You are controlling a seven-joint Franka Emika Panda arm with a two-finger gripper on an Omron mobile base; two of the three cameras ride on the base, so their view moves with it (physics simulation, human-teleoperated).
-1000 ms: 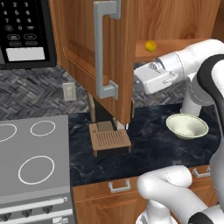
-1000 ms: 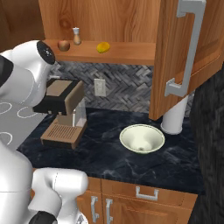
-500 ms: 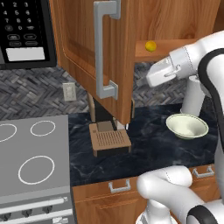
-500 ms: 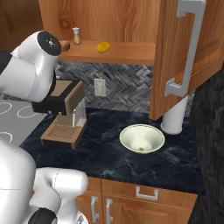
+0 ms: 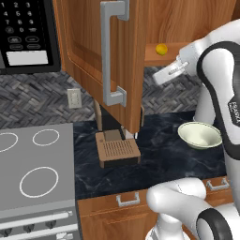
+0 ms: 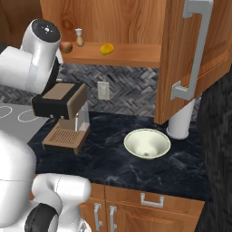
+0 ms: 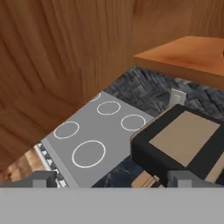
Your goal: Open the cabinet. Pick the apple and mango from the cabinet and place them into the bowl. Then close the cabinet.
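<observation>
The gripper (image 7: 111, 180) is seen from the hand view with its two grey fingertips (image 7: 41, 179) spread wide apart and nothing held between them, aimed down at a stovetop (image 7: 94, 135) and a brown-topped coffee machine (image 7: 183, 140). The cabinet (image 6: 136, 27) is shown with its doors swung open. On its shelf, the mango (image 6: 107, 49) is placed near the apple (image 6: 66, 47), a small shaker (image 6: 79, 37) between them. The bowl (image 6: 147, 143) is set on the dark counter (image 6: 181, 167) below.
</observation>
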